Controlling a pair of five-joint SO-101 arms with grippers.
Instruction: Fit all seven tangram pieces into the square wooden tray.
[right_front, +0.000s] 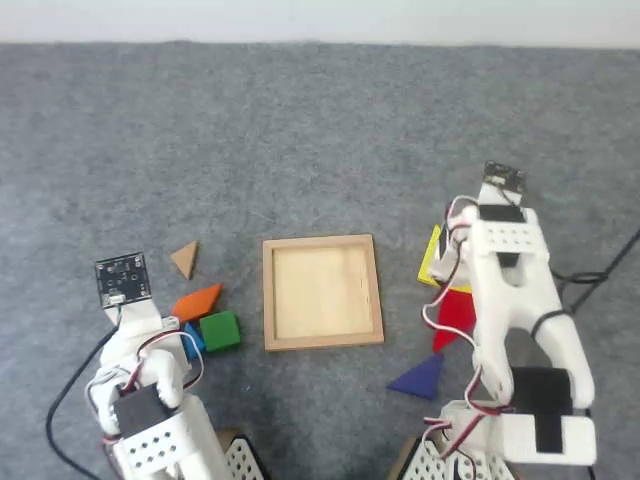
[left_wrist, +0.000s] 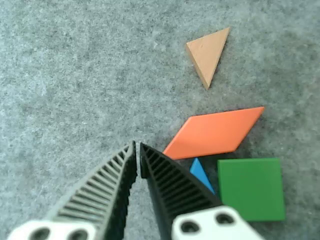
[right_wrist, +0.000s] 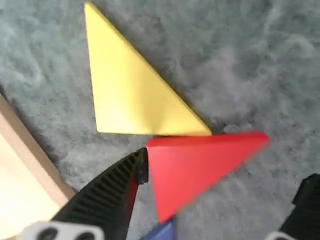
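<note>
While the square wooden tray (right_front: 268, 295) lies between the two arms, the red triangle (right_wrist: 195, 165) sits between the right gripper's (right_wrist: 225, 175) wide-spread fingers, with the yellow triangle (right_wrist: 127, 100) just beyond their tips. That arm stretches forward, wrist angled down. The left gripper (left_wrist: 138, 150), fingers pressed together and holding nothing, points down at the carpet (left_wrist: 75, 75), the orange parallelogram (left_wrist: 215, 132) just beside its tips.

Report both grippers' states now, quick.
Left gripper: shut, holding nothing, beside the flat orange parallelogram piece.
Right gripper: open, fingers either side of the flat red triangle piece.
</note>
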